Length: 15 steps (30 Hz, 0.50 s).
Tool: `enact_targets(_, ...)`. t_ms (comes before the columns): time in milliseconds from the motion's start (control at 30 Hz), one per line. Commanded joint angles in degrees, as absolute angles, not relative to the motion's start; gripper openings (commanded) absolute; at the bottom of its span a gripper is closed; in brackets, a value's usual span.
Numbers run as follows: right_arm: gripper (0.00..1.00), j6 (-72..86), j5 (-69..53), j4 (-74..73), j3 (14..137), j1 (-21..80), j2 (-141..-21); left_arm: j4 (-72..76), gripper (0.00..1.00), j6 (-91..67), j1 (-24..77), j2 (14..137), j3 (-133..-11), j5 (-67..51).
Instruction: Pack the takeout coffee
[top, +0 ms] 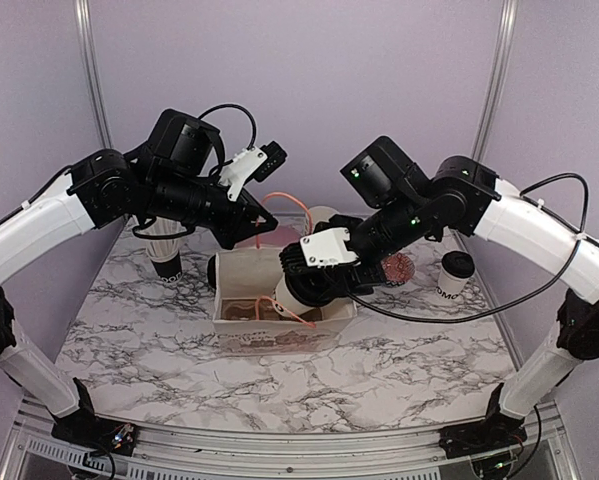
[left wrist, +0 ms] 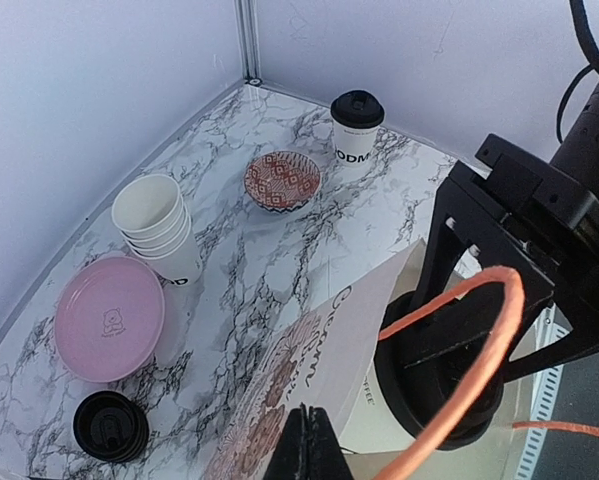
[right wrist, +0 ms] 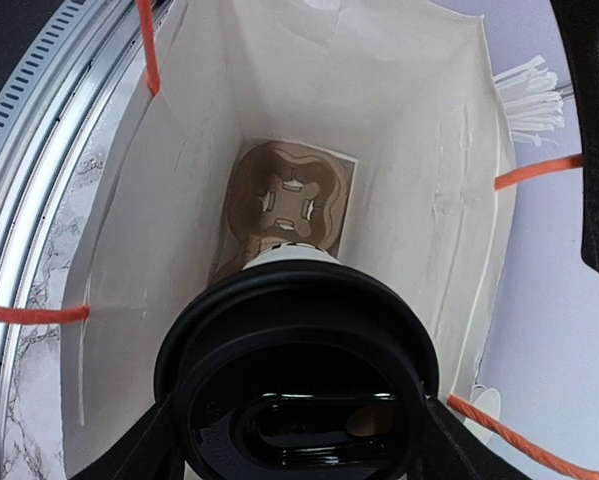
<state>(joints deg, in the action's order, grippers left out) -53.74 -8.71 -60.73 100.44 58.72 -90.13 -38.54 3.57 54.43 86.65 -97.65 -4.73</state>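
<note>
Black lid of the takeout coffee (right wrist: 299, 340) fills my right wrist cam. The right pincer (right wrist: 299, 440) is clamped on the cup's sides and hangs it inside the paper bag (right wrist: 399, 150), right above the cardboard carrier (right wrist: 284, 205), so it should drop into a slot. The left pincer (left wrist: 304, 448) is pinched together on the bag's rim, I reckon to hold the mouth open. The second coffee (top: 457, 272) sits outside the bag, well apart from the right pincer.

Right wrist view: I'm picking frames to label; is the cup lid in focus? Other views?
Right wrist: lid close and slightly soft, bag interior evenly lit. Left wrist: orange handle blurred up close, far cup sharp. Top external: even light, soft shadows.
</note>
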Motion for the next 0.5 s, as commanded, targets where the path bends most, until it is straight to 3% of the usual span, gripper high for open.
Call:
enact_targets(0,0.47,-55.69,-6.55,-61.19,100.87,59.36,-89.94,-38.86,0.09,2.35,54.18,85.00,-96.81,-6.19)
enact_targets(167,0.45,-57.70,-5.38,-64.85,103.08,60.43,-91.63,-39.26,0.55,1.93,54.27,82.81,-96.24,-8.04)
enact_targets(333,0.42,-57.76,-1.58,-67.70,103.99,64.25,-92.42,-39.49,0.72,1.01,54.55,79.27,-97.34,-10.20)
enact_targets(467,0.42,-56.81,-0.26,-70.09,105.34,66.68,-92.42,-39.44,0.77,1.44,54.67,75.73,-98.69,-8.73)
